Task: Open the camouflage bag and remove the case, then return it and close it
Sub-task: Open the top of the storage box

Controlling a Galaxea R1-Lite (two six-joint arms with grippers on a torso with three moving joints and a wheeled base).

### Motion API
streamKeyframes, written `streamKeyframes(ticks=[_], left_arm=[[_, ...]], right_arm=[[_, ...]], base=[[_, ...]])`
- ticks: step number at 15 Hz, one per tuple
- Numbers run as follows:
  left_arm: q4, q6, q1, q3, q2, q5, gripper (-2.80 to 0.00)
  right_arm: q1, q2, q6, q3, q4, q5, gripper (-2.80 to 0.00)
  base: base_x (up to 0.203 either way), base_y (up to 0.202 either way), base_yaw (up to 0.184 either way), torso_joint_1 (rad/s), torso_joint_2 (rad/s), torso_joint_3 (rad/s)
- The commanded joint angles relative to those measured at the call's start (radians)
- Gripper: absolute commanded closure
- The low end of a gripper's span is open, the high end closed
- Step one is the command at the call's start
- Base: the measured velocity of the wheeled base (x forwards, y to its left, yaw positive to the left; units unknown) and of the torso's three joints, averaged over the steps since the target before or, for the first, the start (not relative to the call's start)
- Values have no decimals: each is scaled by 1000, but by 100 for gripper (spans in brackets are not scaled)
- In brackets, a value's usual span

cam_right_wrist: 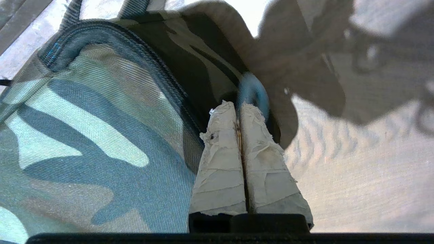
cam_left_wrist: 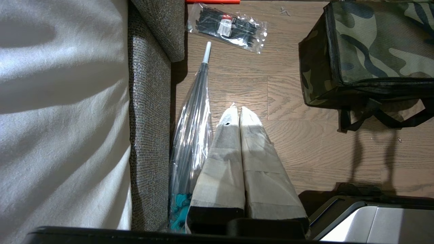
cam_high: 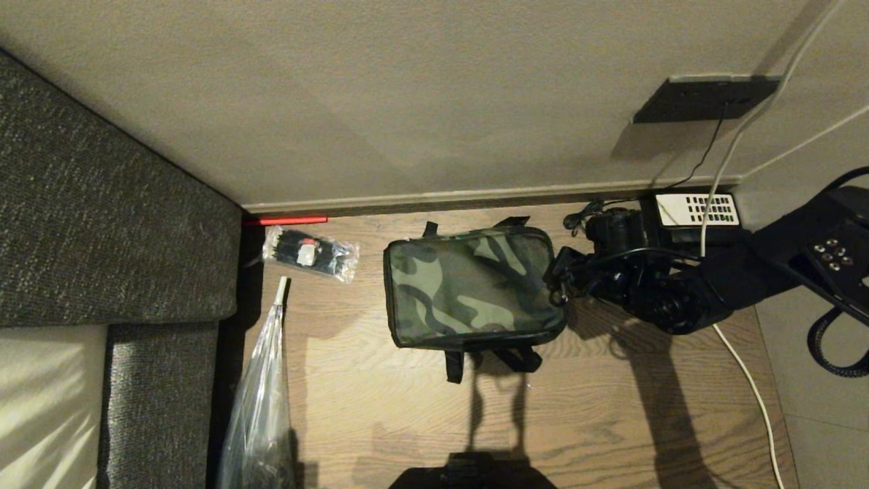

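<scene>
The camouflage bag (cam_high: 472,288) lies flat on the wooden floor with its lid down and its black straps toward me; it also shows in the left wrist view (cam_left_wrist: 373,51). At the bag's right end, my right gripper (cam_high: 558,275) is shut on the zipper pull. In its wrist view the taped fingers (cam_right_wrist: 220,162) pinch a thin brass strip, and a ring (cam_right_wrist: 253,93) sticks out past the tips beside the bag's zipper seam (cam_right_wrist: 135,61). The case is hidden. My left gripper (cam_left_wrist: 237,112) hangs shut and empty over the floor, left of the bag.
A clear packet of black ties (cam_high: 311,252) and a folded transparent umbrella (cam_high: 261,394) lie left of the bag, beside a grey sofa (cam_high: 102,224). A black telephone with a white keypad (cam_high: 692,210) and a white cable (cam_high: 747,380) sit by the wall on the right.
</scene>
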Motion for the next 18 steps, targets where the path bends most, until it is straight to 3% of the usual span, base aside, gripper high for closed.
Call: streamKeyframes(ticks=[1,18], left_arm=[[-2,0,0,2,0,0,0],[0,0,0,2,0,0,0]], right_arm=[[0,3,-32,1,-44,-1,0],[0,50,-239,-25,-344,-2,0]], base=[[0,0,0,0,0,0],[0,0,0,0,0,0]])
